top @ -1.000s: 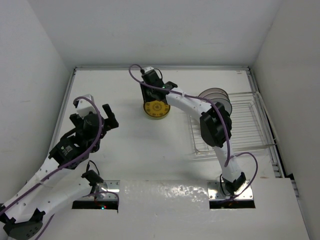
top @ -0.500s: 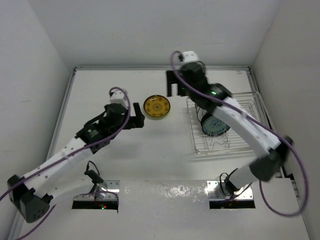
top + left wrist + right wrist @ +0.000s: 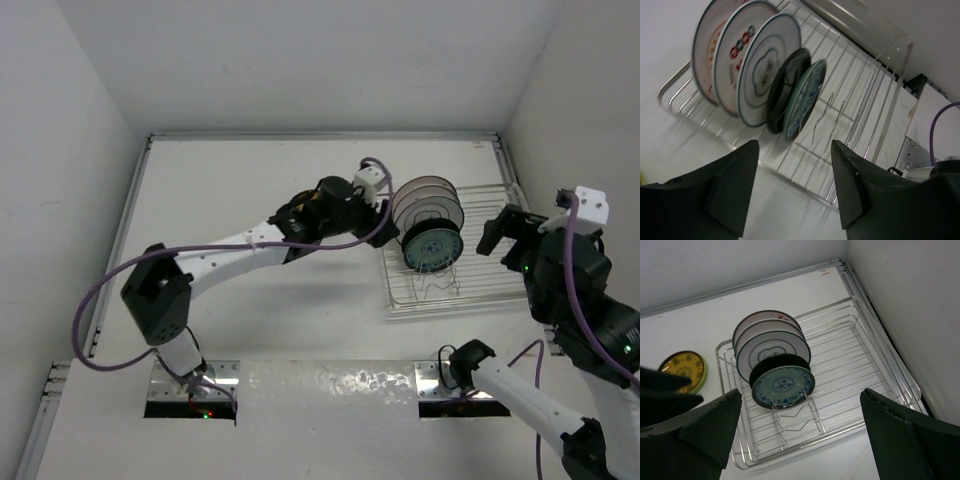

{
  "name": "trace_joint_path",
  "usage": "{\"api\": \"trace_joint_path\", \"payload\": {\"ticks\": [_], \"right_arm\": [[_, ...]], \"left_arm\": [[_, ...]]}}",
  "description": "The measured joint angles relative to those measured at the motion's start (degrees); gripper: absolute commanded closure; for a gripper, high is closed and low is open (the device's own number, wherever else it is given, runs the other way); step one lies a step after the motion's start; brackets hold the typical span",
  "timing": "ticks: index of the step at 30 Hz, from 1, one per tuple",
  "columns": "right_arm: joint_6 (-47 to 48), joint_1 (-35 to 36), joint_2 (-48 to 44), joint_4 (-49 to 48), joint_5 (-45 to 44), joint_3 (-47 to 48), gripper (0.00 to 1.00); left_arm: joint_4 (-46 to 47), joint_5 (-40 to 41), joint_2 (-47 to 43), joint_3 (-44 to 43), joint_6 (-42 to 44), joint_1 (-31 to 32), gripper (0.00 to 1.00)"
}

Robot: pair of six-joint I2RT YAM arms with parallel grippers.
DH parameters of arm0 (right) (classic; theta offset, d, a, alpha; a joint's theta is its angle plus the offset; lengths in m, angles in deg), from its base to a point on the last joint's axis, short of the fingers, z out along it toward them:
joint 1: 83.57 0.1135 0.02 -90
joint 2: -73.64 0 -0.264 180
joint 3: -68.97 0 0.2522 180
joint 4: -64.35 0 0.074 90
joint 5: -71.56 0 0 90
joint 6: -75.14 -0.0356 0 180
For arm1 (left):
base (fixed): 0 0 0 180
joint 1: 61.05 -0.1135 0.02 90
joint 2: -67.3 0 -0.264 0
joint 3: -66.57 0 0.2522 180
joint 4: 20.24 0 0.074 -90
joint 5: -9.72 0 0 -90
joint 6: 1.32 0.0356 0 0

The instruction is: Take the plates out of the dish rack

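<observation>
White table (image 3: 260, 310) enclosed on three sides by plain white panels: back wall (image 3: 320, 60), left wall (image 3: 50, 160), right wall (image 3: 585, 90). Thin metal trim (image 3: 250, 135) seen along far edge. Scene lit evenly; shadows kept soft.

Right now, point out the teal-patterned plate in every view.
Top external: teal-patterned plate, right of centre, at the near end of the row.
Left wrist: plate in the upper middle, rightmost in the row.
Right wrist: plate left of centre, at the front of the row.
Shared landmark: the dish rack holding it, dark plate directly behind.
</observation>
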Motion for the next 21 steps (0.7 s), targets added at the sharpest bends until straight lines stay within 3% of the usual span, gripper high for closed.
{"api": "trace_joint_path", "payload": {"ticks": [5, 9, 21], "right_arm": [[-0.63, 0.0, -3.58, 5.11, -0.7, -0.02, 0.01], [-0.55, 0.0, -4.46, 6.86, -0.63, -0.35, 0.01], [0.79, 0.02, -7.3, 9.25, -0.24, -0.46, 0.01]], "left_arm": [[1.14, -5.4, 12.55, -16.72, 5.86, 1.84, 0.54], [-1.16, -7.08, 20.35, -24.79, 9.4, 3.04, 0.57], [-6.75, -7.34, 32.13, -31.5, 16.31, 3.85, 0.59]]}}
